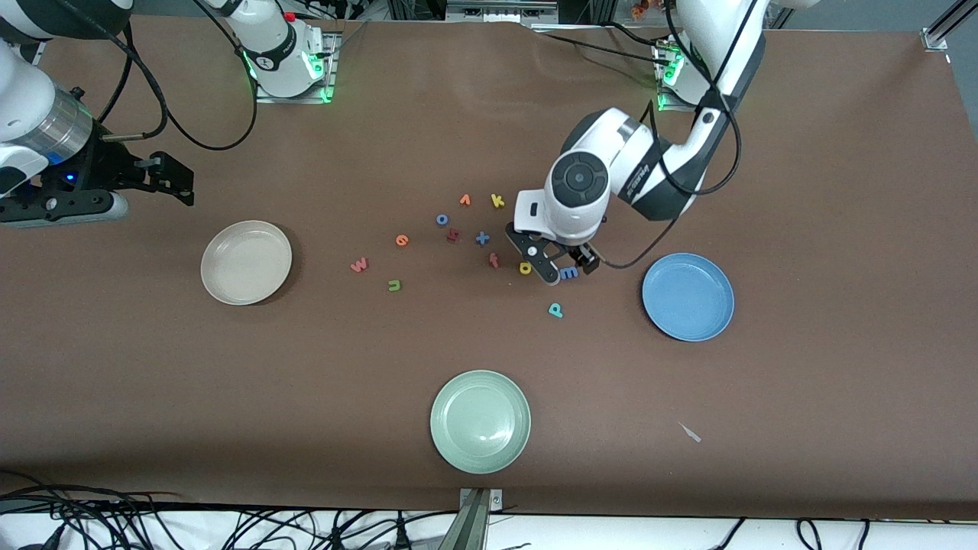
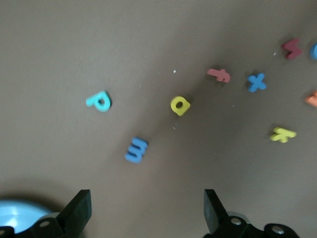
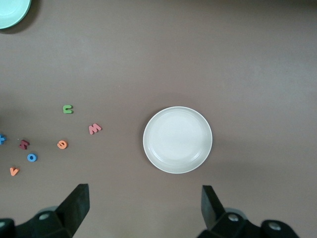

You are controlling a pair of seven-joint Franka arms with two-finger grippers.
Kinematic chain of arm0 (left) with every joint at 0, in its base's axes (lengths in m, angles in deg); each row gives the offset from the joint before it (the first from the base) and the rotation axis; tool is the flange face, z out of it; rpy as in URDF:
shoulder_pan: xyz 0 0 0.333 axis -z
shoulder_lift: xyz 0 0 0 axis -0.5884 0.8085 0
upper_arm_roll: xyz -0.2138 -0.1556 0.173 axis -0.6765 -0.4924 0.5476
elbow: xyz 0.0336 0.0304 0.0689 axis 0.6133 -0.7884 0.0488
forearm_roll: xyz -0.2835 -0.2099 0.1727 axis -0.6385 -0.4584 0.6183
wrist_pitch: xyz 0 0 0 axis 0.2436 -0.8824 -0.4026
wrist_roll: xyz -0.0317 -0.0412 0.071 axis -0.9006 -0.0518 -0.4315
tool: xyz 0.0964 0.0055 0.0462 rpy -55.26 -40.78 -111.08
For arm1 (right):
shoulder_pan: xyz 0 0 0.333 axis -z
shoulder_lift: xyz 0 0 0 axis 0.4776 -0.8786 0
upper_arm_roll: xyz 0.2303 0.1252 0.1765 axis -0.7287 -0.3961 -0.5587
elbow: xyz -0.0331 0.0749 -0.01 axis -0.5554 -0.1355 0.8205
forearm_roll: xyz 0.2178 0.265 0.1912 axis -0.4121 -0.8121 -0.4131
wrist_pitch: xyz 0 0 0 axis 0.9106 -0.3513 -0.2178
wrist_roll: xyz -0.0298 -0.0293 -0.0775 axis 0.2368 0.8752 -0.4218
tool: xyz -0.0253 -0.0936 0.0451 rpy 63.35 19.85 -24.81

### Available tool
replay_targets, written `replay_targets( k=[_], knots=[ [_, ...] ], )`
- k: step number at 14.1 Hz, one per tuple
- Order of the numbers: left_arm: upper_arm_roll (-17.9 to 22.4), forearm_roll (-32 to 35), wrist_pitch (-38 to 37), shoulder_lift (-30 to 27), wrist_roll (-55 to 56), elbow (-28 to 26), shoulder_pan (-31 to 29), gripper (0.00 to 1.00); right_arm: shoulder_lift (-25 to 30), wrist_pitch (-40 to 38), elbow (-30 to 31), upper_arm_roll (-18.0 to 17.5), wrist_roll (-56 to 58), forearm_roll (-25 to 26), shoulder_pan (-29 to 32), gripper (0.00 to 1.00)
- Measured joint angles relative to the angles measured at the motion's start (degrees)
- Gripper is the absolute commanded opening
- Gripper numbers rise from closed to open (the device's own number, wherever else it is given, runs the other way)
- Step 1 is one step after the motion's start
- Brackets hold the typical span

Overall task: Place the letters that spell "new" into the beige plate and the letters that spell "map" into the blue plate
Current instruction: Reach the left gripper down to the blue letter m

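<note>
You see the left gripper mid-frame, fingers apart over the dark blue foam m. Yellow a beside it, teal p lower. Round blue plate centre-right, round beige plate centre-left, both bare. Right gripper waits upper left, fingers apart.

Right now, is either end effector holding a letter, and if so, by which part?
Nothing is held. The left end effector is open over the blue m; the right end effector waits open near the beige plate.
</note>
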State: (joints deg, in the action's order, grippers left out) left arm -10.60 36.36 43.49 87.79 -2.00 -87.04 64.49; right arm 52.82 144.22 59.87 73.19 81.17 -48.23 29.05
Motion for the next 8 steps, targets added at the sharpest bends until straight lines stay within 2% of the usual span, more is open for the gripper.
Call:
replay_targets(
  k=[8],
  knots=[
    [0.3, 3.7, 7.2, 8.4, -16.3, -0.2, 0.1, 1.0, -0.1, 0.1, 0.2, -0.1, 0.0, 0.0, -0.1, 1.0]
  ],
)
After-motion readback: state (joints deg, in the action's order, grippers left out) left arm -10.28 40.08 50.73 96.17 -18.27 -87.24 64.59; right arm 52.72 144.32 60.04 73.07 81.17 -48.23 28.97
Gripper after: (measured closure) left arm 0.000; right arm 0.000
